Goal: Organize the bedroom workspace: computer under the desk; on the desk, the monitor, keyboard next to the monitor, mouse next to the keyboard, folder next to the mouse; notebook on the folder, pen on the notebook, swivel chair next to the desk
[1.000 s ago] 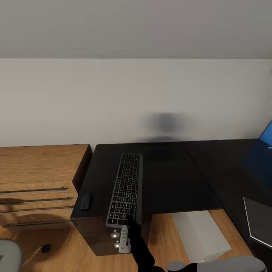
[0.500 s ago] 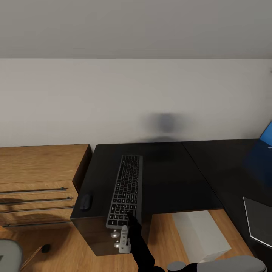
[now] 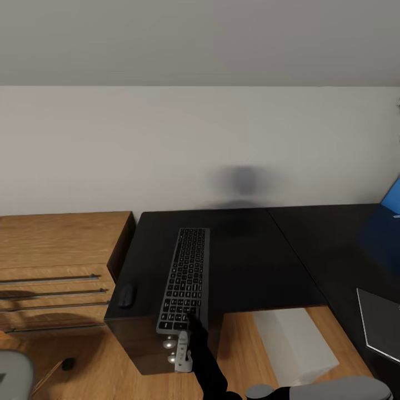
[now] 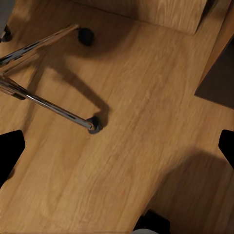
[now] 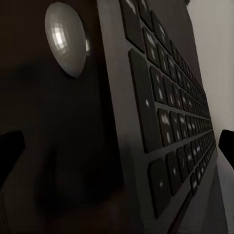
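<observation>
The black keyboard [image 3: 186, 278] lies lengthwise on the black desk [image 3: 250, 266], its near end hanging over the front edge. My right gripper [image 3: 189, 326] sits at that near end, open, with the keyboard [image 5: 161, 122] close up between its fingertips [image 5: 9, 151]. A small black mouse [image 3: 126, 295] rests left of the keyboard at the desk's corner. The light grey computer [image 3: 294, 344] stands under the desk. A grey notebook [image 3: 380, 325] with a pale edge lies at the far right. My left gripper [image 4: 117, 148] hangs open over the floor beside the swivel chair's chrome base [image 4: 44, 102].
A light wooden dresser [image 3: 55, 244] adjoins the desk on the left. Silver drawer knobs [image 3: 168, 344] stud the desk front right by my right wrist. The monitor's blue screen [image 3: 394, 200] shows at the right edge. A chair castor [image 3: 68, 365] and grey seat [image 3: 11, 375] sit low left.
The keyboard's near end has edged slightly further out over the desk's edge. The whole picture crept a little, so the head moved. Both grippers look unchanged.
</observation>
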